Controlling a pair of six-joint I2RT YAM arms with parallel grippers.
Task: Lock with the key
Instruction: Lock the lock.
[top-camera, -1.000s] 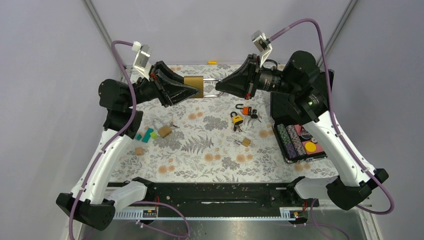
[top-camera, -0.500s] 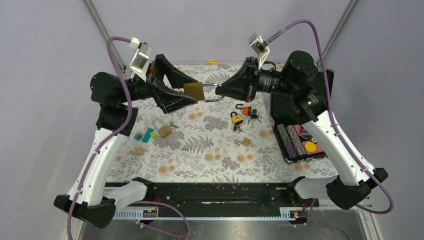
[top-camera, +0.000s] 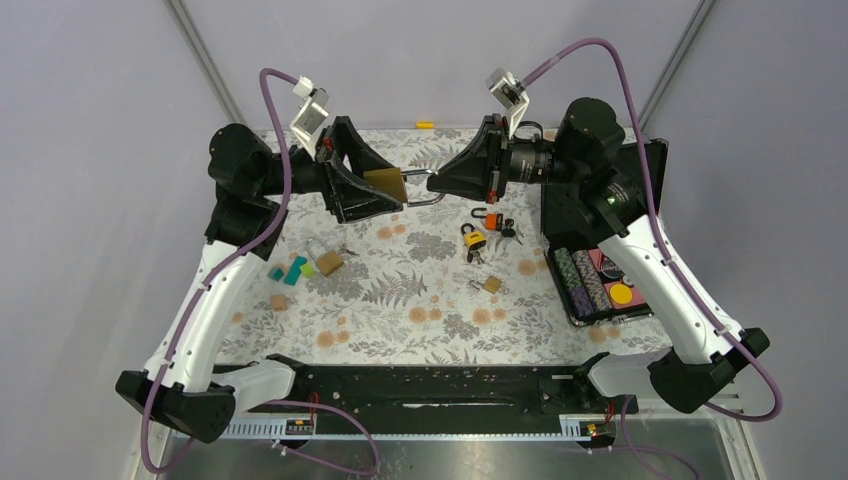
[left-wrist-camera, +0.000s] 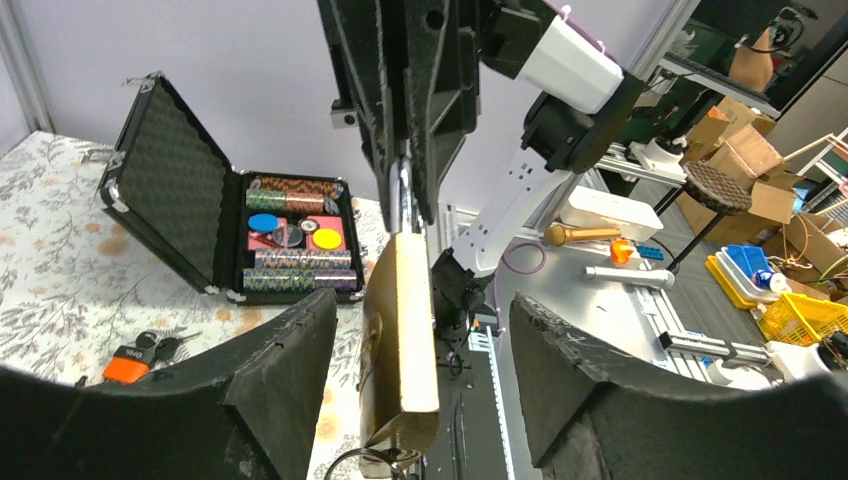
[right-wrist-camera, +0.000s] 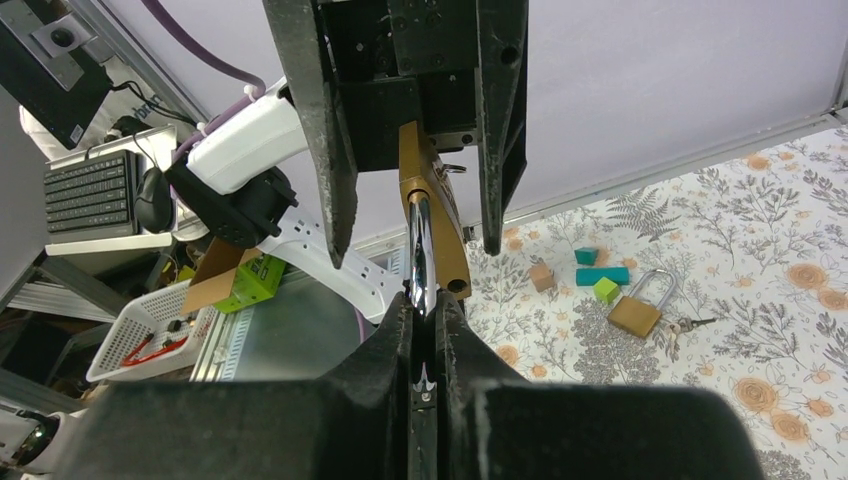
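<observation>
Padlock: flat rectangular brass body, dull gold, smooth faces. Its shackle is a bright, polished steel bar. The padlock is in the air above the far part of the desk, between the two arms. The shackle points toward the right arm and the body toward the left arm.

Right pincer: black, rough-textured fingers clenched on the shackle, with almost no gap showing between them. It alone carries the padlock.

Left pincer: released, jaws spread wide. Its black fingers have a coarse, grainy surface. The brass body stands edge-on in the gap, with clear space on both sides and no contact seen. Something small and metallic hangs at the body's end nearest the left wrist camera; I cannot tell what it is.

Desk: cloth cover with a grey and orange floral print. On it lie a second brass padlock, a small orange padlock and coloured blocks. An open black case of striped chips lies at the right.
</observation>
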